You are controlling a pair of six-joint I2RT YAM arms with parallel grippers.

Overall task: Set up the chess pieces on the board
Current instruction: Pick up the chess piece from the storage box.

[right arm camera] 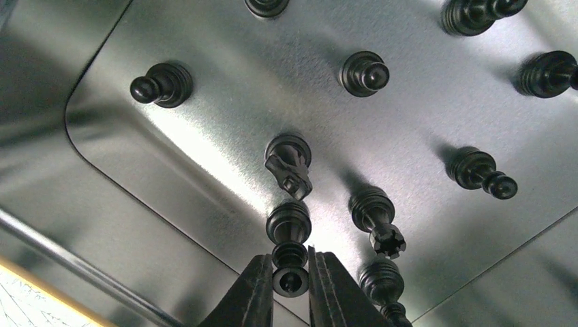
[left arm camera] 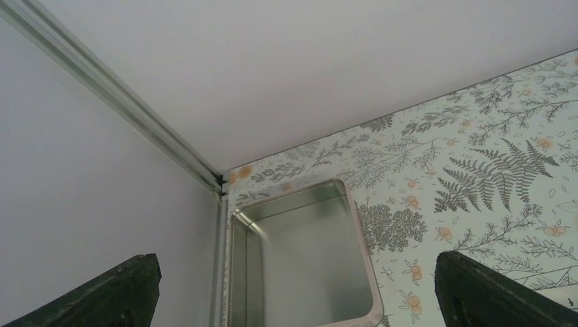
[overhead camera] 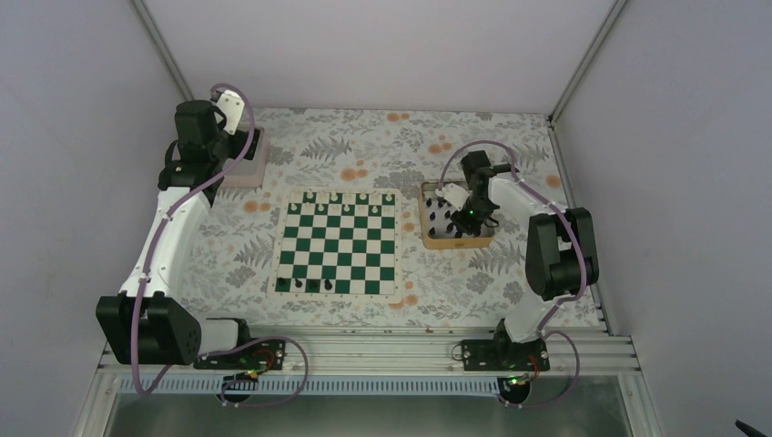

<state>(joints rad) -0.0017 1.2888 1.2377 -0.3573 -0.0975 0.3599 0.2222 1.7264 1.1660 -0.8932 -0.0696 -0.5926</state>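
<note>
Your right fingers are clamped on one black piece standing in the metal tray, with several more around it. Your left fingers are wide apart and hold nothing. Only a few black pieces occupy the near row of the board; most of the black setup remains.

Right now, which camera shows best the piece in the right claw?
The right wrist view: the black piece is close up, its top pinched in the right claw. The top external view hides it under that arm; the left wrist view lacks it.
</note>
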